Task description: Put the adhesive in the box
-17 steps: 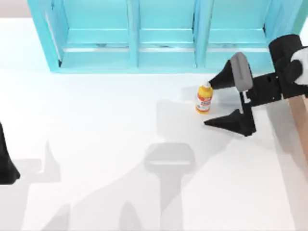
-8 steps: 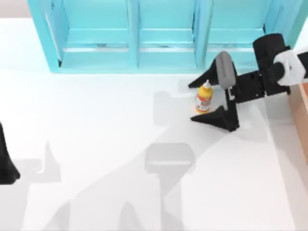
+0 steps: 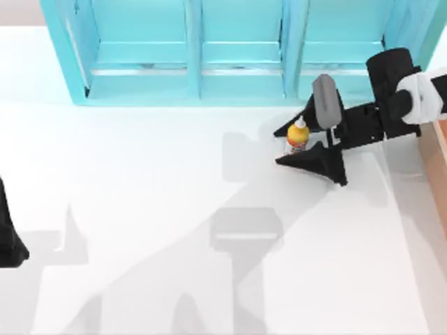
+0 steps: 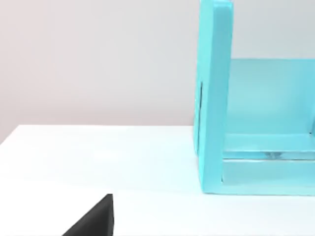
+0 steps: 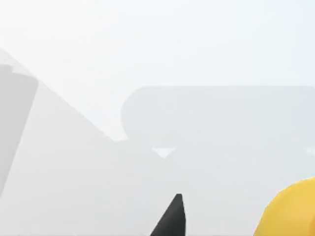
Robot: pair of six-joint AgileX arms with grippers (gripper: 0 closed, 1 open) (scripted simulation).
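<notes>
The shelf unit stands along the table's far edge, spanning most of its width. The adhesive stands upright on the table just in front of the shelf unit's right bay, toward the right edge. The right gripper brackets the adhesive, one finger behind it, one in front. The box sits at the right edge. The left gripper is parked at the left edge, well apart.

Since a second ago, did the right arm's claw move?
Yes. In the top view the right gripper slid left along the teal shelf, and its jaws closed in around the glue bottle.
</notes>
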